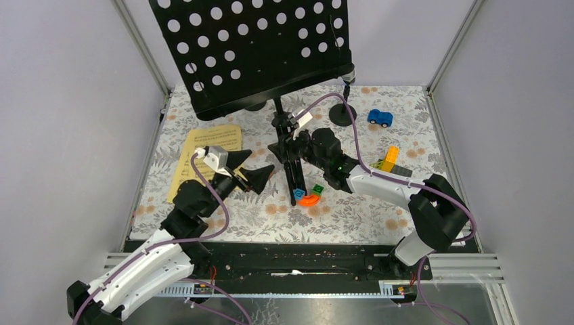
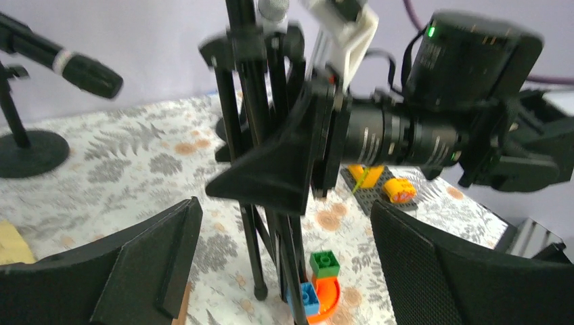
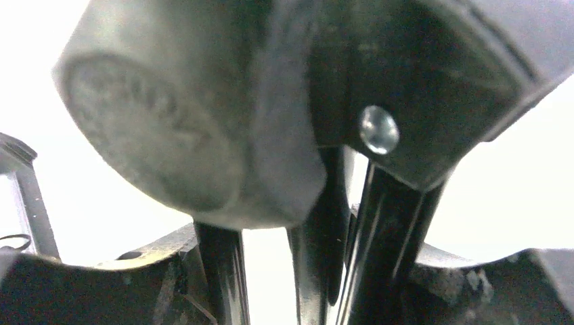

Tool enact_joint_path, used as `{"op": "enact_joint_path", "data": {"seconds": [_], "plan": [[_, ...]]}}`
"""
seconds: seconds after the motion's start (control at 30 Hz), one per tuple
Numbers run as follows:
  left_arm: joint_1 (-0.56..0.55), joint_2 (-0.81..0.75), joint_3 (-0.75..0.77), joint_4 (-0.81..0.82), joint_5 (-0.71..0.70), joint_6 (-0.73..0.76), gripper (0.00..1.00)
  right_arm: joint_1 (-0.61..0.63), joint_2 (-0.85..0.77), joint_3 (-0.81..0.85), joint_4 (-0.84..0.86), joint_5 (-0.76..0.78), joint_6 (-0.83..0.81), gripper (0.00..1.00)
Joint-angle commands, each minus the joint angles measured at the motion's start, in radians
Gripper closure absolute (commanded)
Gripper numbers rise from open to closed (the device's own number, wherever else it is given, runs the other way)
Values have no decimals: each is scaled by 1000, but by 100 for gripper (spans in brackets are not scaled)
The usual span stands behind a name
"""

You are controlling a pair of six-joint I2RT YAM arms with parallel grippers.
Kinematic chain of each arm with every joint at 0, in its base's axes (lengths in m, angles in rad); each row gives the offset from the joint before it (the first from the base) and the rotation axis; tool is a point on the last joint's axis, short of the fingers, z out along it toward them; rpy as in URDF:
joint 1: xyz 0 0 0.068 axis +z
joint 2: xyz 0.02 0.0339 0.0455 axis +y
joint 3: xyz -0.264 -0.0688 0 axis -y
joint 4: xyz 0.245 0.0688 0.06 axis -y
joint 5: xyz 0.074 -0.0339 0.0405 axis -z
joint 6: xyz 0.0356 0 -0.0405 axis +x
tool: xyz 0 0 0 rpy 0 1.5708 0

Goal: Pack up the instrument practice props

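The black perforated music stand (image 1: 257,91) stands in the middle of the tabletop (image 1: 379,217), its desk leaning out toward the back edge and its legs (image 1: 294,177) folded together. My right gripper (image 1: 296,145) is partly closed around those gathered legs, low on the stand. My left gripper (image 1: 260,164) hangs just to the left of them, fingers spread wide and holding nothing, beside the yellow sheet-music pages (image 1: 181,169) lying near the left edge.

I judge the main risk to be tipping. The grip is low and the heavy desk sits high, so a fast lift or turn could let the stand swing and knock the round-based mic holder (image 1: 342,115) near the back edge. The leg tips also end just beside the orange curved block (image 1: 311,200) and could drag it along. The blue toy car (image 1: 380,118) sits well apart, toward the back right.

Only the overhead view shows the desk. The left wrist view shows a black microphone (image 2: 74,64) resting on its holder, and a right finger crossing the legs. The right wrist view gives only the stand's hub and dark rods, too close to judge the grip.
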Motion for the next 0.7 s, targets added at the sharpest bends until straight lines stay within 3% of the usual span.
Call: {"op": "enact_joint_path", "data": {"seconds": [0.0, 0.13, 0.23, 0.47, 0.67], "plan": [[-2, -16, -82, 72, 45, -67, 1, 2, -88, 173, 389, -46, -22, 100], [-23, 3, -165, 124, 92, -145, 1, 5, -108, 160, 461, -42, -35, 100], [-81, 31, -206, 155, 40, -173, 1, 8, -118, 145, 505, -19, -22, 100], [-254, 210, -237, 321, -266, -227, 1, 42, -141, 172, 496, 65, -47, 100], [-295, 487, -190, 436, -541, -312, 1, 58, -157, 194, 445, 71, -69, 100]]}}
